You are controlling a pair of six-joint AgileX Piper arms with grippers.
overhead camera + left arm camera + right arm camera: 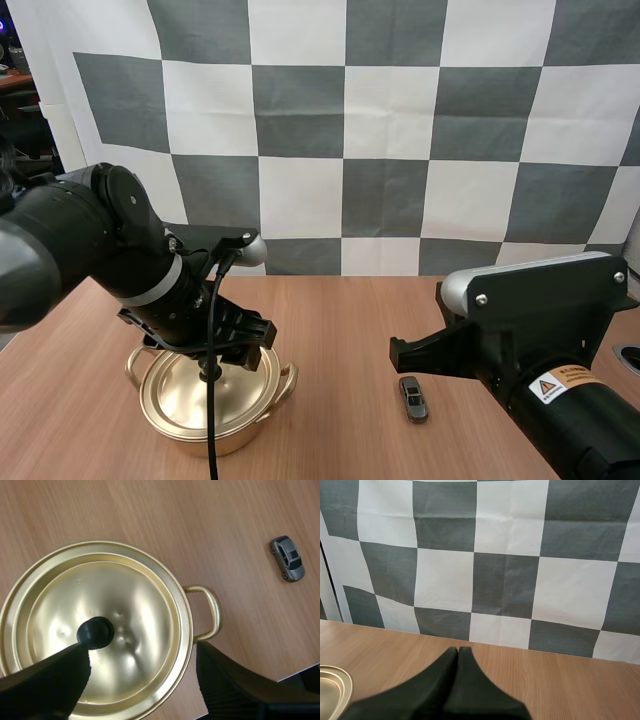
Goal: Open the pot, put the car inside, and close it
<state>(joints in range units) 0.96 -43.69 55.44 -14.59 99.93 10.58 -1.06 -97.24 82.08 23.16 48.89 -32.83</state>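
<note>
Hovering wide over the lid, the left hand has the knob beside one finger; centre it before pinching. The right hand is closed and empty. The car lies on the worktop, apart from the pot.

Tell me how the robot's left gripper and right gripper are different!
The left gripper has its fingers apart; the right gripper has them pressed together in one wedge. The left gripper hangs over the lid of the pot, one finger beside the black knob; the right gripper is over the table, off to the pot's side. Both have black fingers, holding nothing.
</note>
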